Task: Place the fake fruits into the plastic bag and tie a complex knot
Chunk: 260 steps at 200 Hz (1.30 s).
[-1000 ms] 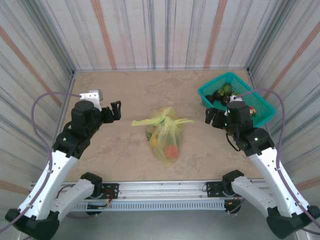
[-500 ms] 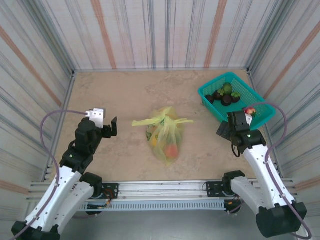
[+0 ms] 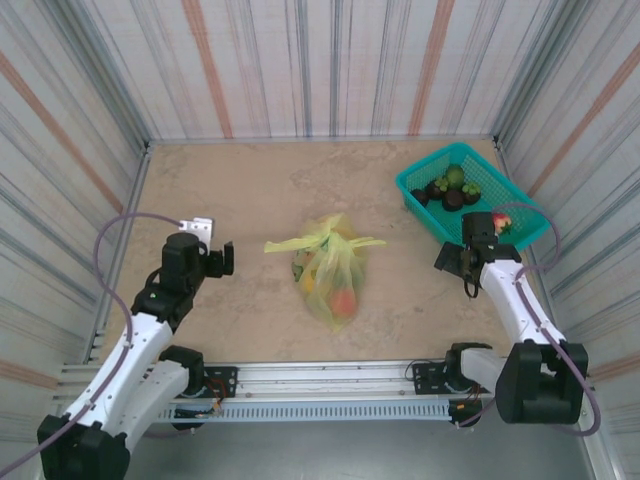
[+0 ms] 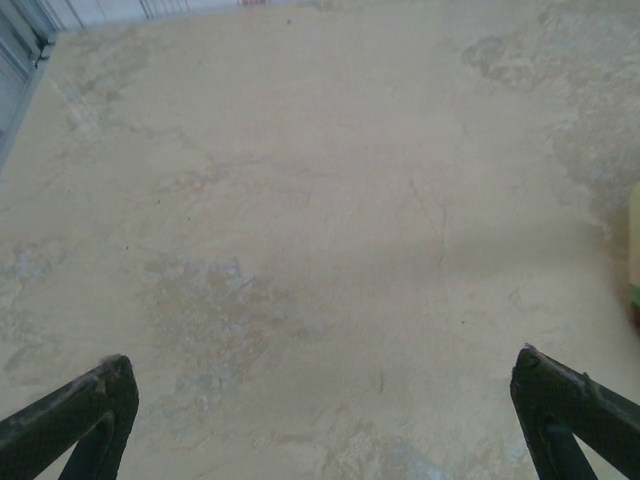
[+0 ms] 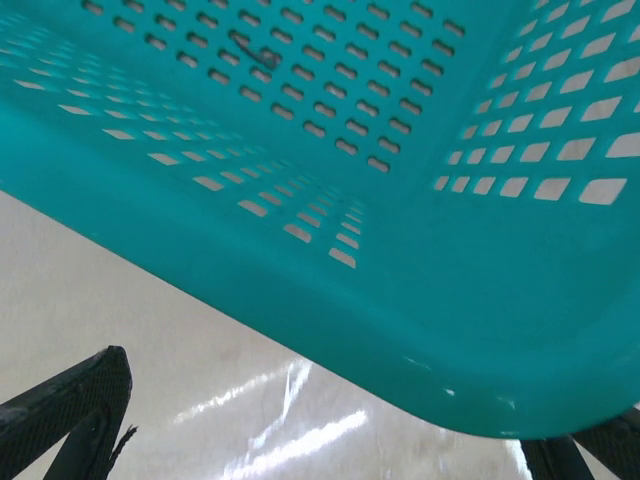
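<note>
The plastic bag [image 3: 331,270] lies mid-table, pale yellow-green, with fake fruits inside: an orange-red one [image 3: 343,301] and a yellow one [image 3: 309,282]. Its handles are bunched into the knot [image 3: 326,241], with thin ends sticking out left and right. More fake fruits [image 3: 447,189], dark and green, sit in the teal basket [image 3: 412,186]. My left gripper [image 3: 223,259] is left of the bag, open, over bare table, with its fingertips [image 4: 92,405] far apart. My right gripper [image 3: 456,258] is open at the basket's near wall [image 5: 400,200], with nothing between its fingers [image 5: 75,405].
Striped walls close in the tabletop [image 3: 260,190] on three sides. The basket stands in the back right corner. A sliver of the bag [image 4: 635,250] shows at the right edge of the left wrist view.
Both arms have drawn back toward the near edge and folded lower. The left gripper moved nearer, the right one away from the bag to beside the basket. The bag has not moved.
</note>
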Motion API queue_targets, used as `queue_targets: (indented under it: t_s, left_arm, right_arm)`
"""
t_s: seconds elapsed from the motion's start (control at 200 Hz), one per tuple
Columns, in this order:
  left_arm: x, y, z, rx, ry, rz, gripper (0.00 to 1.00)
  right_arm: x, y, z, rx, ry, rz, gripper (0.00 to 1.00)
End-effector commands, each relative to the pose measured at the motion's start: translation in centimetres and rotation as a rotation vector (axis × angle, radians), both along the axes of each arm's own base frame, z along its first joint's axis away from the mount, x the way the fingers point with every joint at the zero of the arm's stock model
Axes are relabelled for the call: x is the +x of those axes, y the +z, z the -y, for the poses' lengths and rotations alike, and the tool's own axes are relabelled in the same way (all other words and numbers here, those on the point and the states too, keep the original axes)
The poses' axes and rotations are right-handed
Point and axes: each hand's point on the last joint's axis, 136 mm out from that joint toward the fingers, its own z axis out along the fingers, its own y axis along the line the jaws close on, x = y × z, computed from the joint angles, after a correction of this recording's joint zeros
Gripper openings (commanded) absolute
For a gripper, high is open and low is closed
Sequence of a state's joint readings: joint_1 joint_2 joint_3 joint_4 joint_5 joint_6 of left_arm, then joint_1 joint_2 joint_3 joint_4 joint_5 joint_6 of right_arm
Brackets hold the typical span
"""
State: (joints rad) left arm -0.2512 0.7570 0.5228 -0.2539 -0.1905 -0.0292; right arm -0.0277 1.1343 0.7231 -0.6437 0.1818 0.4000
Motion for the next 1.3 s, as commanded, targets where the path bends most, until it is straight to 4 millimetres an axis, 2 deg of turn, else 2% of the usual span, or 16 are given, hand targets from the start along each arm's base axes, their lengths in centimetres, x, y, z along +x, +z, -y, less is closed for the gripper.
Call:
queue_targets:
  t_s: [0.0,0.06,0.105,0.175,0.265,0.356,0.441,0.516,0.561,0.636,0.786,0.892,1.007,1.092,1.212,1.297]
  left_arm:
    - [1.3,-0.7,0.1,-0.056,-0.002,0.034,0.99]
    - [2.1,-1.5,0.0,-0.076,-0.015,0.03,0.99]
    - [2.8,-1.8,-0.1,-0.087,-0.029,0.032,0.99]
    - [4.0,-2.2,-0.8,-0.103,-0.019,0.033,0.99]
    - [5.6,-2.6,-0.9,-0.112,-0.062,0.041,0.99]
    - [6.3,-3.4,-1.7,-0.106,-0.04,0.028,0.99]
    - [6.1,-4.5,-1.4,-0.103,-0.085,0.006,0.99]
    - [5.7,-6.4,-1.8,-0.089,-0.072,-0.019,0.99]
    - [6.0,-6.3,-1.8,-0.086,-0.074,0.001,0.99]
    - [6.8,-5.4,-1.1,-0.087,-0.123,0.072,0.99]
    - [9.5,-4.4,-2.7,-0.095,-0.012,0.188,0.99]
    - [10.6,-5.4,-2.7,-0.073,-0.029,0.176,0.99]
    - [11.1,-7.1,-3.8,-0.064,0.042,0.168,0.99]
    - [11.3,-7.4,-3.3,-0.051,0.018,0.168,0.99]
    - [11.2,-7.4,-3.3,-0.053,0.011,0.163,0.99]
    - [11.0,-7.3,-2.0,-0.014,-0.04,0.17,0.99]
  right_arm:
    - [5.3,-0.2,0.1,-0.054,0.149,0.132,0.99]
    - [7.4,-0.9,0.2,-0.06,0.188,0.162,0.99]
    - [9.3,-0.7,-0.2,-0.058,0.234,0.215,0.99]
    - [12.0,0.4,-1.8,-0.047,0.348,0.332,0.99]
    - [14.0,2.2,-3.3,-0.016,0.427,0.455,0.99]
    - [13.5,2.3,-3.5,0.018,0.412,0.446,0.99]
    - [11.7,1.2,-2.8,-0.017,0.372,0.407,0.99]
    - [10.5,-0.2,-2.5,-0.031,0.371,0.415,0.99]
    - [10.3,-0.6,-1.8,-0.043,0.336,0.444,0.99]
    - [10.8,-0.2,-1.3,-0.052,0.322,0.505,0.99]
    - [12.5,0.8,-1.6,-0.03,0.323,0.62,0.99]
    - [13.7,1.0,-1.9,-0.028,0.352,0.662,0.99]
    - [13.9,-0.2,-1.6,-0.05,0.339,0.676,0.99]
    - [13.7,-0.9,-2.5,-0.075,0.377,0.691,0.99]
    - [13.7,-0.8,-2.0,-0.142,0.332,0.683,0.99]
    - [13.7,-0.8,-1.5,-0.16,0.297,0.684,0.99]
